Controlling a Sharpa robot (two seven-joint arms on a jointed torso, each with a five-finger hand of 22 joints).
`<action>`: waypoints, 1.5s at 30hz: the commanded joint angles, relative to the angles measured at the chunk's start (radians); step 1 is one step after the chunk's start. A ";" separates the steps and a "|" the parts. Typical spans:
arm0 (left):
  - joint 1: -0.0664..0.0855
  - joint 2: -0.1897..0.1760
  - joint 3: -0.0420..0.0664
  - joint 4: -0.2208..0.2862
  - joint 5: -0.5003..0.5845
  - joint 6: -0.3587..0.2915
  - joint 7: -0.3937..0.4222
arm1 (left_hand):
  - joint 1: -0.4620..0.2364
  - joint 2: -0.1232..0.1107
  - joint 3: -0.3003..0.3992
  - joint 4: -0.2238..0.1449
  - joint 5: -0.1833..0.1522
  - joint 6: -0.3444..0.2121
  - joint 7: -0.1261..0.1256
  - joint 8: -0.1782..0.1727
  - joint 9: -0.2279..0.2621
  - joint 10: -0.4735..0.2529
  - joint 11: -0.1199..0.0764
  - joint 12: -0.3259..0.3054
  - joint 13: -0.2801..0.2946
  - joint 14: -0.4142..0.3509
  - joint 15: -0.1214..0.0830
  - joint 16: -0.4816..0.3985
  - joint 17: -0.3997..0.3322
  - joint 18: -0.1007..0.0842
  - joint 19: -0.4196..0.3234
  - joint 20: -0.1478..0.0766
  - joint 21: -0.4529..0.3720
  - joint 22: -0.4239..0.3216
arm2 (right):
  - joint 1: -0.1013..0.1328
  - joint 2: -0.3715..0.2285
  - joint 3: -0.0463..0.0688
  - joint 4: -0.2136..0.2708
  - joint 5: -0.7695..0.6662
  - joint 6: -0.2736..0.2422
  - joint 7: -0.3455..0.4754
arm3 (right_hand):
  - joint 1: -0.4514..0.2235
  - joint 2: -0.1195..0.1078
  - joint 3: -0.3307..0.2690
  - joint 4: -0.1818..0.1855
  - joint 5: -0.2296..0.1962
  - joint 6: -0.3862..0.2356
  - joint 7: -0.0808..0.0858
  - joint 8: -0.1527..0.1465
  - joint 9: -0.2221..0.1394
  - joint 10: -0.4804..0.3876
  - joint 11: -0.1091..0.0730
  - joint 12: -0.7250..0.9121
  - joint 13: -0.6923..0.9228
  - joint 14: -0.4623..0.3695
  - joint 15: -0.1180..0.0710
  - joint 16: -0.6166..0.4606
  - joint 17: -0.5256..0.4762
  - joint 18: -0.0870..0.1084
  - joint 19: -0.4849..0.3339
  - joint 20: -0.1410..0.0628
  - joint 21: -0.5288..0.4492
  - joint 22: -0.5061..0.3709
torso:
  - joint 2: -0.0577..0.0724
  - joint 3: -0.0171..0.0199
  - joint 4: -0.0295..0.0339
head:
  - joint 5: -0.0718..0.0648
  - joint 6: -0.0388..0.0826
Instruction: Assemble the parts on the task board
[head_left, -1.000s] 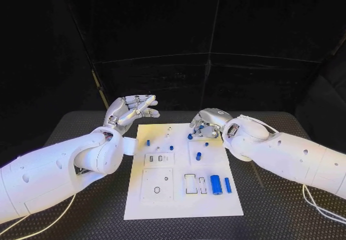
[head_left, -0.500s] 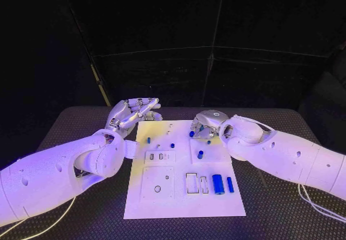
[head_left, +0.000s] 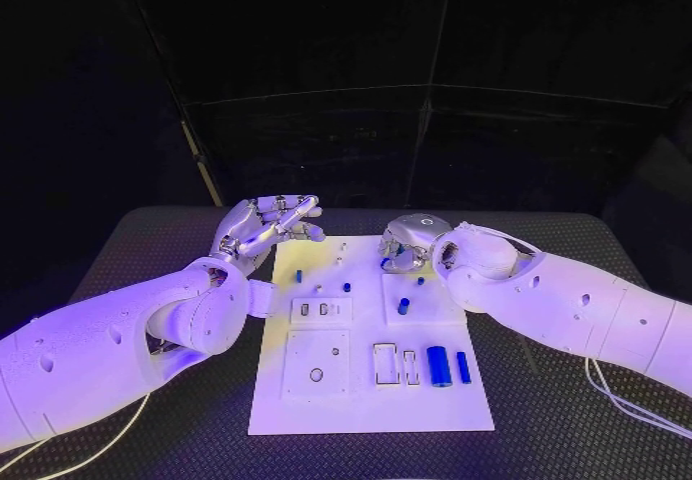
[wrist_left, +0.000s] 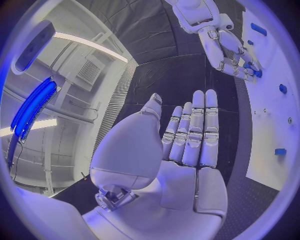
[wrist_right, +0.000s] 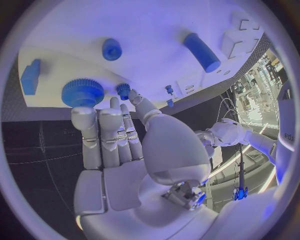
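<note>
The white task board (head_left: 361, 400) lies in the middle of the table. My right hand (head_left: 407, 245) reaches down over its far end. In the right wrist view its straight fingertips (wrist_right: 83, 114) touch a blue gear (wrist_right: 81, 91) standing on the board, and the thumb tip is by a small knurled blue piece (wrist_right: 123, 89). Nothing is lifted. My left hand (head_left: 267, 224) hovers raised beside the board's far left corner, fingers straight and apart, holding nothing (wrist_left: 187, 145). A blue cylinder (head_left: 436, 365) and a thin blue bar (head_left: 462, 366) lie near the board's right edge.
A blue peg (head_left: 404, 305) and small blue pieces (head_left: 299, 275) (head_left: 346, 287) stand on the board's far half. Recessed slots (head_left: 384, 364) and a plate with holes (head_left: 316, 368) occupy the near half. The black table (head_left: 159, 250) surrounds the board.
My right hand has crept slightly leftward over the board's far end, its fingertips staying by the blue gear. The left hand hovers much as before.
</note>
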 joint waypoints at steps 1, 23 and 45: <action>0.001 -0.001 0.001 0.004 -0.006 0.018 -0.002 | -0.001 0.003 -0.005 -0.001 -0.006 0.003 0.001 -0.005 -0.001 0.005 0.005 -0.005 -0.001 0.008 0.001 -0.003 0.001 0.013 0.009 0.000 0.006 0.001 | 0.005 0.004 0.001 -0.006 -0.011 0.012 -0.002 | -0.008 0.005 0.012 0.001 -0.006 0.001 -0.001 0.001 0.000 0.013 -0.001 0.006 0.001 0.025 -0.005 0.016 0.015 -0.016 0.012 -0.001 0.012 0.014 | 0.007 -0.0002 0.0033 | -0.001 0.001; 0.001 -0.003 0.001 0.000 -0.006 0.025 -0.007 | -0.001 0.004 -0.005 -0.001 -0.006 0.002 0.001 -0.006 -0.001 0.004 0.006 -0.007 -0.001 0.007 0.001 -0.004 0.003 0.013 0.010 0.000 0.007 0.002 | 0.010 0.015 0.001 -0.015 -0.007 0.079 -0.003 | 0.009 -0.001 0.110 -0.001 -0.018 0.071 -0.006 0.012 0.004 0.067 -0.009 0.013 0.008 0.026 -0.010 0.131 0.124 -0.035 0.060 -0.005 0.100 0.142 | 0.011 0.0025 0.0060 | -0.005 -0.014; 0.001 -0.006 0.001 0.002 -0.006 0.030 -0.009 | 0.001 0.009 -0.006 -0.003 -0.005 0.001 0.003 -0.012 -0.002 0.001 0.008 -0.015 -0.002 0.002 0.004 -0.010 0.007 0.011 0.008 0.001 0.007 0.002 | 0.018 0.038 0.001 0.006 0.021 -0.189 0.041 | 0.032 -0.007 0.168 -0.005 -0.020 0.104 -0.008 0.018 0.006 0.083 -0.013 0.010 0.016 0.024 -0.013 0.165 0.151 -0.041 0.072 -0.008 0.129 0.183 | 0.015 0.0030 0.0095 | -0.001 -0.008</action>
